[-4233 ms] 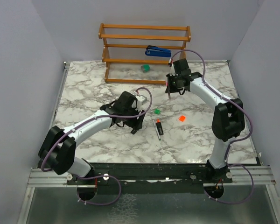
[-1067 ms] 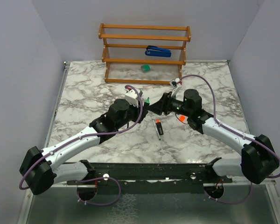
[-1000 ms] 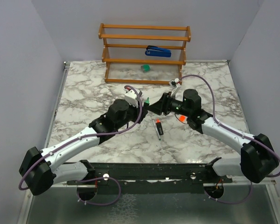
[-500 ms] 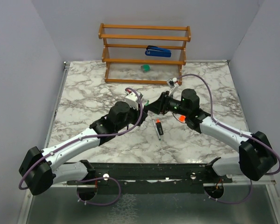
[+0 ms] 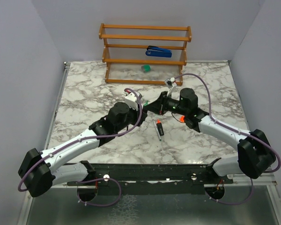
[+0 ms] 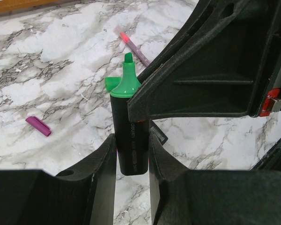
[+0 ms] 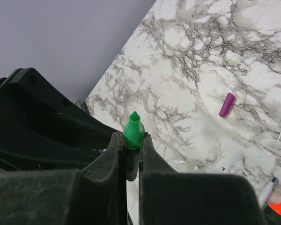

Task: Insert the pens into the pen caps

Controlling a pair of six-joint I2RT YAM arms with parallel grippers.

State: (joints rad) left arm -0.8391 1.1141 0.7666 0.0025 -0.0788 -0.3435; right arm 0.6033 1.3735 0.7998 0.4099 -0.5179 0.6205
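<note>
My left gripper [image 6: 132, 140] is shut on the black barrel of the green-tipped marker [image 6: 129, 122], which stands upright in it. My right gripper [image 7: 131, 138] is shut on the same marker's black barrel, just below the green neck. In the top view the left gripper [image 5: 143, 109] and the right gripper [image 5: 151, 107] meet mid-table and hide the marker. A green cap [image 6: 113, 83] lies on the marble behind the tip. A magenta-purple cap [image 6: 38, 126] lies to the left of it and the pink pen [image 6: 132, 45] beyond it. The orange-tipped marker [image 5: 158, 127] and an orange cap [image 5: 181, 119] rest on the table.
A wooden rack [image 5: 145, 54] stands at the back and carries a blue stapler [image 5: 158, 51] and a green block [image 5: 145, 68]. The marble table [image 5: 84, 93] has grey walls on both sides. The purple cap [image 7: 227, 104] also shows in the right wrist view.
My right gripper has shut on the marker's green tip end and shifted left, toward the front and up. The left gripper has closed on the barrel.
</note>
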